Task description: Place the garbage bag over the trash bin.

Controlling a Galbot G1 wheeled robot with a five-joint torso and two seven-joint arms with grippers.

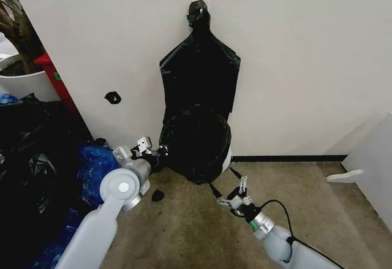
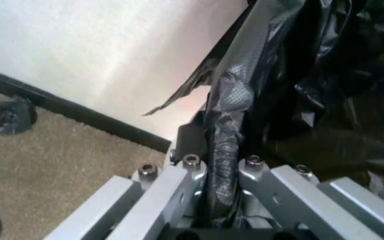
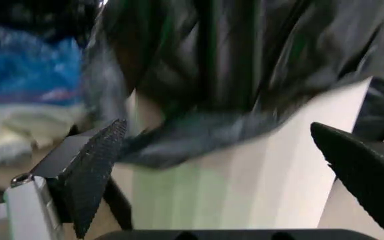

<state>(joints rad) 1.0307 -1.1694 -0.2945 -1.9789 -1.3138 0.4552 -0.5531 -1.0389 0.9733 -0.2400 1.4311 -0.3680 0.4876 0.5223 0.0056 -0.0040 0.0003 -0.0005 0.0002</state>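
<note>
The garbage bag (image 1: 197, 141), glossy black and wrinkled, is draped over the trash bin, which stands on the carpet against the wall. Only a sliver of the bin's white side (image 1: 227, 160) shows below the bag. My left gripper (image 1: 154, 151) is at the bag's left edge, shut on a fold of the black plastic (image 2: 223, 150). My right gripper (image 1: 236, 194) is low in front of the bin, open. Its fingers (image 3: 93, 167) stand wide apart facing the white bin wall (image 3: 245, 192), with the bag's hem (image 3: 199, 140) hanging just above.
A flat black bag (image 1: 199, 67) with a knotted neck hangs on the wall above the bin. A blue plastic bag (image 1: 95, 162) and a heap of black bags (image 1: 30, 159) lie to the left. A white panel (image 1: 372, 159) stands at the right. A black scrap (image 1: 157, 195) lies on the carpet.
</note>
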